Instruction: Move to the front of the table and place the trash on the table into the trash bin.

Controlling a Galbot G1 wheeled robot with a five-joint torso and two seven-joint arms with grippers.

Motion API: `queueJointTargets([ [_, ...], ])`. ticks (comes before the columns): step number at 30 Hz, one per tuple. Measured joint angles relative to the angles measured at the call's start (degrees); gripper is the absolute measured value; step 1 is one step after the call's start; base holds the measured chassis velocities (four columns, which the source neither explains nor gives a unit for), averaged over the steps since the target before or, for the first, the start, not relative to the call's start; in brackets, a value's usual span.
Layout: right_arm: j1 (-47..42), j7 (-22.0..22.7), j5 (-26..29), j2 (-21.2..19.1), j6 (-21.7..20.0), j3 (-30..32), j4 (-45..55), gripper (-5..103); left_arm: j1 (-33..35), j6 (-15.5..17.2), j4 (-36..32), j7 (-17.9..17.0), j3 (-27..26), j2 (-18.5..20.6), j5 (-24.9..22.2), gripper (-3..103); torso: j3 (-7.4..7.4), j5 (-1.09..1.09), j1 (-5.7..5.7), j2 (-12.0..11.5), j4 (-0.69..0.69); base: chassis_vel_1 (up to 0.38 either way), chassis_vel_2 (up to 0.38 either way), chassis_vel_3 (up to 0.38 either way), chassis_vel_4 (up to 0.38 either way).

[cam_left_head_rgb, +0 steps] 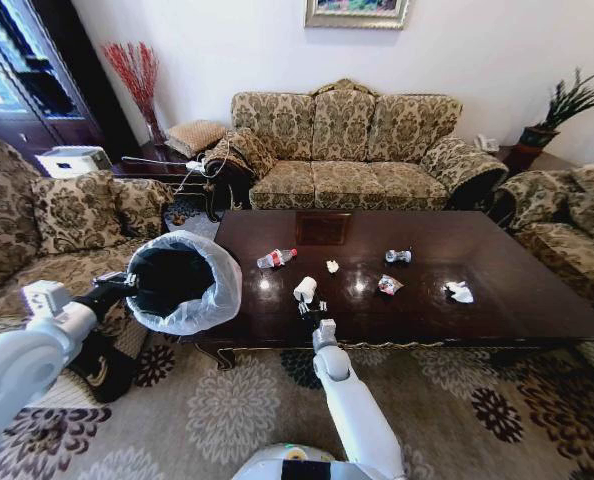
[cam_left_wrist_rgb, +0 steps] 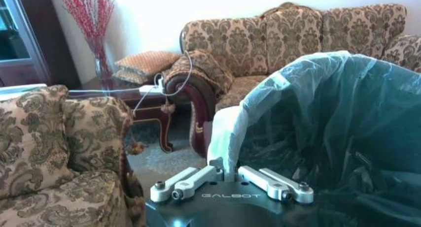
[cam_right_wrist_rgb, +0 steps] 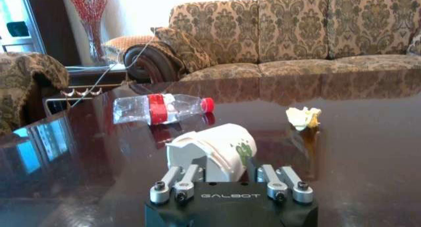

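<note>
The trash lies on the dark table (cam_left_head_rgb: 517,300): a clear bottle (cam_left_head_rgb: 277,258) with a red label, a white paper cup (cam_left_head_rgb: 305,289) on its side, a yellowish scrap (cam_left_head_rgb: 332,266), a wrapper, a small crumpled bottle and a white tissue (cam_left_head_rgb: 459,292). My right gripper (cam_left_head_rgb: 311,308) is open at the table's front edge, right behind the cup (cam_right_wrist_rgb: 214,150), which lies between its fingers (cam_right_wrist_rgb: 176,180). The bottle (cam_right_wrist_rgb: 161,109) and the scrap (cam_right_wrist_rgb: 301,116) lie beyond. My left gripper (cam_left_wrist_rgb: 227,174) is shut on the bagged rim of the trash bin (cam_left_head_rgb: 182,280), held up by the table's left end.
A patterned sofa (cam_left_head_rgb: 352,150) stands behind the table. Armchairs flank it on the left (cam_left_head_rgb: 67,230) and right (cam_left_head_rgb: 567,220). A side table (cam_left_head_rgb: 177,165) with cables fills the back left corner. Floral carpet (cam_left_head_rgb: 457,410) runs in front of the table.
</note>
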Motion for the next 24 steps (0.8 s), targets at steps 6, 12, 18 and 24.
queueJointTargets([
  [6, 0.4, -0.4, 0.7, -0.2, 0.0, 0.2, -0.7, 19, -0.1, 0.0, 0.2, -0.1, 0.3, 0.0, 0.0, 0, 0.0, 0.0, 0.0, 0.0, 0.0, 0.0, 0.0, 0.0, 0.0],
  [12, 0.4, -0.5, 1.0, -0.1, -0.1, 0.4, -0.5, 1, 0.1, 0.0, 0.2, -0.2, 0.3, 0.7, 0.0, 0, 0.0, -0.01, 0.0, 0.0, 0.01, 0.0, 0.0, 0.0, 0.0],
  [18, -1.7, -2.7, 4.1, -1.1, 4.1, 0.9, 6.2, 0, 1.7, 0.6, 1.3, -1.0, -1.3, 4.7, -3.2, 0, 0.0, -0.02, 0.0, 0.0, 0.01, 0.0, 0.0, 0.0, 0.0],
  [24, -4.5, -10.1, 12.8, -5.1, 8.0, 0.9, 24.2, 0, 3.1, 3.8, 5.0, -3.5, -4.0, 14.4, -12.4, 0, 0.0, 0.0, 0.0, 0.0, -0.02, 0.0, 0.0, 0.0, 0.0],
])
